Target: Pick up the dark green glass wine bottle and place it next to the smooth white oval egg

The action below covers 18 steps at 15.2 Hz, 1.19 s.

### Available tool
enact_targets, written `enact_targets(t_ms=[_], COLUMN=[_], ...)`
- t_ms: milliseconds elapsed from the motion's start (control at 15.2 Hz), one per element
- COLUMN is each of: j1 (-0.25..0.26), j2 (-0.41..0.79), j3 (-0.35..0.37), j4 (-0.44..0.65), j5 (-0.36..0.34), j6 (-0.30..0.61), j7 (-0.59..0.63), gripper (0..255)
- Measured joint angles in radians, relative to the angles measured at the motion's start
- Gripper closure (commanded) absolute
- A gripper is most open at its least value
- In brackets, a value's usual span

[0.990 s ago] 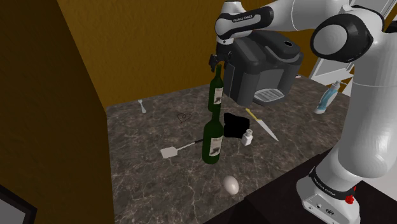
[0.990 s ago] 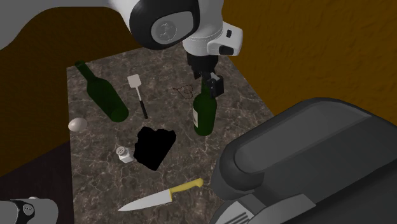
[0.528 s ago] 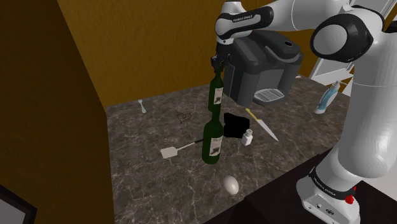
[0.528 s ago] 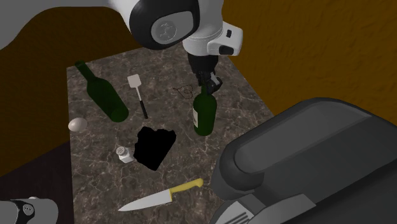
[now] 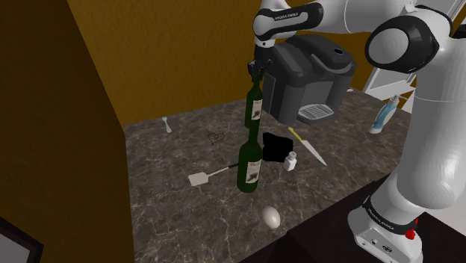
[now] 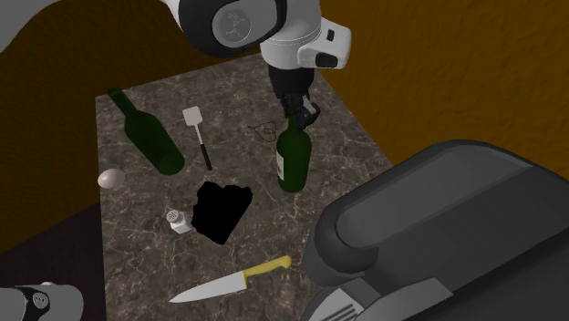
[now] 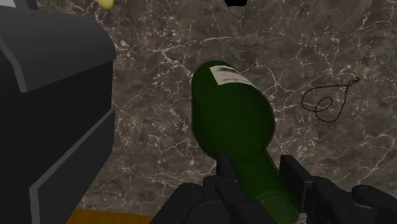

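Observation:
A dark green wine bottle (image 5: pixel 253 113) with a white label stands upright over the dark marble counter (image 5: pixel 172 213), beside the black coffee machine (image 5: pixel 308 75). My gripper (image 5: pixel 255 72) is shut on its neck from above. In the second exterior view the gripper (image 6: pixel 299 113) clasps the top of this bottle (image 6: pixel 292 162). The wrist view looks down the bottle (image 7: pixel 234 124), with my gripper (image 7: pixel 257 181) clasping the neck on both sides. The white egg (image 5: pixel 271 217) lies near the counter's front edge; in the second exterior view the egg (image 6: pixel 111 178) is at the left edge.
A second green bottle (image 5: pixel 249 166) stands just behind the egg. A spatula (image 5: pixel 204 178), salt shaker (image 5: pixel 290 161), knife (image 5: pixel 308 148), small fork (image 5: pixel 166 125) and a thin looped cord (image 7: pixel 326 102) lie on the counter. A brown wall (image 5: pixel 60 134) rises at the shoulder view's left.
My fingers closed on the bottle's neck, and since then the hand and bottle have risen a little. Nothing else has moved.

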Motion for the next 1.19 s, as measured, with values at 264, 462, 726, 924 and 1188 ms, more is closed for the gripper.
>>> enact_targets(t_ms=[264, 462, 726, 924, 1188], j1=[-0.001, -0.003, -0.005, -0.007, -0.011], j2=[0.001, 0.0, 0.004, 0.016, 0.027], j3=[0.0, -0.001, -0.002, -0.002, -0.002], j4=[0.056, 0.1, 0.154, 0.218, 0.287], j5=[-0.001, -0.001, -0.001, 0.0, 0.002], j6=[-0.056, -0.1, -0.15, -0.202, -0.26], j7=[0.003, 0.001, 0.002, 0.005, 0.004], gripper=[255, 255, 255, 255, 255])
